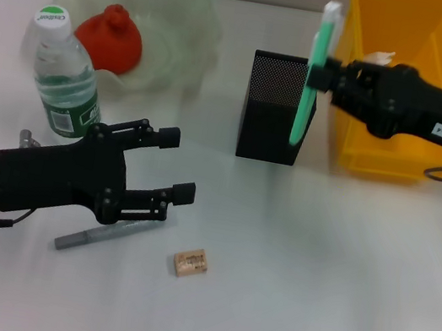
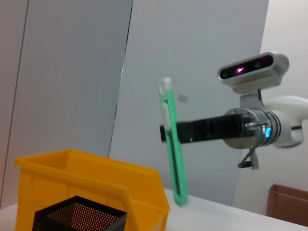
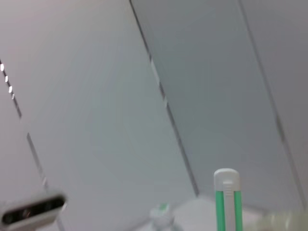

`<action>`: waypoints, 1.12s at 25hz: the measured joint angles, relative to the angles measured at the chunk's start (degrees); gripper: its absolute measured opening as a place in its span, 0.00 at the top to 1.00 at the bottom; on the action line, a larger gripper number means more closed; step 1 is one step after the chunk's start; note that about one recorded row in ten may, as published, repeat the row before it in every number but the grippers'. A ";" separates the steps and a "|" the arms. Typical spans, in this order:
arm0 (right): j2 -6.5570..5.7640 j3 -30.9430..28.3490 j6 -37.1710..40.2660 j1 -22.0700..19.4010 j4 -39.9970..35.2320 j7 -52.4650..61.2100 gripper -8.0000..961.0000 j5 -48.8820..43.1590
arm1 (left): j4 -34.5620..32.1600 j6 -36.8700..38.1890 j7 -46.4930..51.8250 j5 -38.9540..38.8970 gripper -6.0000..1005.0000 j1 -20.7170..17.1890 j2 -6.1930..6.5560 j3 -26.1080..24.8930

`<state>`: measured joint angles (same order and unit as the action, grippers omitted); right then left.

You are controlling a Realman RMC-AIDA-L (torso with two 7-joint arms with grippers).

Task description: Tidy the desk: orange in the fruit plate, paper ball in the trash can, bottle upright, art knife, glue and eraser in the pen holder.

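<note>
My right gripper (image 1: 321, 73) is shut on a long green-and-white stick (image 1: 312, 79), either the glue or the art knife. It holds the stick upright by the right edge of the black mesh pen holder (image 1: 270, 118), and the left wrist view shows the stick (image 2: 173, 144) hanging outside the holder (image 2: 79, 214). My left gripper (image 1: 184, 164) hovers open over a grey pen-shaped tool (image 1: 102, 234) lying on the table. Right of that tool lies the tan eraser (image 1: 191, 261). The bottle (image 1: 62, 73) stands upright. The orange (image 1: 111, 36) sits in the fruit plate (image 1: 192, 10). A white paper ball (image 1: 383, 57) lies in the yellow trash can (image 1: 394, 153).
The trash can stands just to the right of the pen holder, under my right arm. The bottle is close behind my left arm. White table stretches open in front and to the right of the eraser.
</note>
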<state>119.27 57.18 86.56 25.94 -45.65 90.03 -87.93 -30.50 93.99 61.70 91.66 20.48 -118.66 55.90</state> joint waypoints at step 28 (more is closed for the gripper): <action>0.43 -0.42 -14.27 9.00 23.89 -30.88 0.80 12.72 | 1.49 -0.11 -0.79 0.01 0.20 -0.03 0.01 0.00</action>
<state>119.70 56.76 72.29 34.93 -21.76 59.15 -75.21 -29.01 93.88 60.91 91.67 20.44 -118.65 55.89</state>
